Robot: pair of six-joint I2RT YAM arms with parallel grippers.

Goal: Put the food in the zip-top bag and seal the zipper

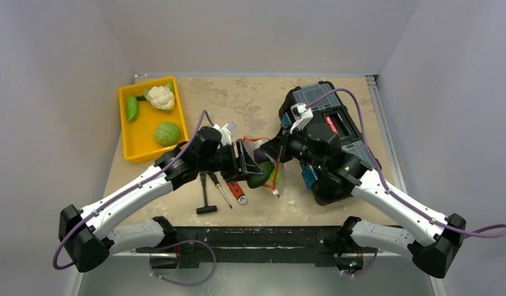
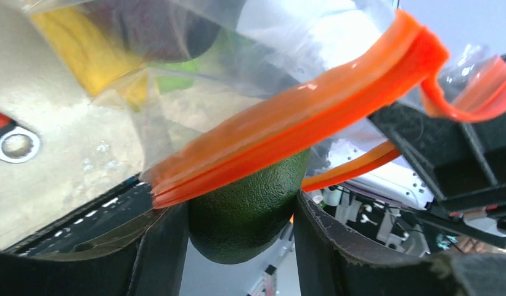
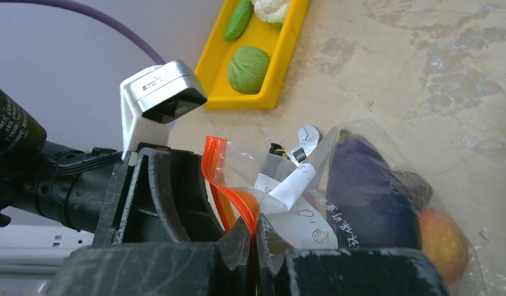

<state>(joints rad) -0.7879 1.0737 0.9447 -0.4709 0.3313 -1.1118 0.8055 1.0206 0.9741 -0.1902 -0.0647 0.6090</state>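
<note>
Pushing food into the bag is the step in hand, as I judge it. The left gripper (image 2: 241, 242) is clamped on a dark green piece (image 2: 250, 197), whose far end sits right at the zipper (image 2: 299, 123). The orange strip crosses over that end, and I cannot tell whether the piece is already past the mouth. The right gripper (image 3: 255, 256) is pinched tight on the edge of the zip-top bag (image 3: 287, 165), holding it up off the table with the strip buckled beside its fingers. Inside the bag lie the eggplant (image 3: 364, 191), the orange ball (image 3: 444, 240) and a yellow piece (image 2: 77, 43).

The next move likely calls for the mouth to stay spread while the green piece slides in clear of the strip and is let go. The crinkly film may fold and block the way. Sealing is not yet begun.

At the near side of the mottled tan table (image 1: 250, 102) lie a T-handle key (image 1: 204, 196), a screwdriver (image 1: 223, 190) and a red-handled wrench (image 1: 238, 191), just beside the bag. Farther back on the left stands a yellow tray (image 1: 139, 139) holding a cauliflower (image 1: 160, 97), a cabbage (image 1: 167, 133) and a slim green piece (image 1: 132, 108), which may also belong in the bag. On the right, under the right arm, sits a black toolbox (image 1: 318, 92). Plain pale walls (image 1: 256, 31) close the table in on three sides.
</note>
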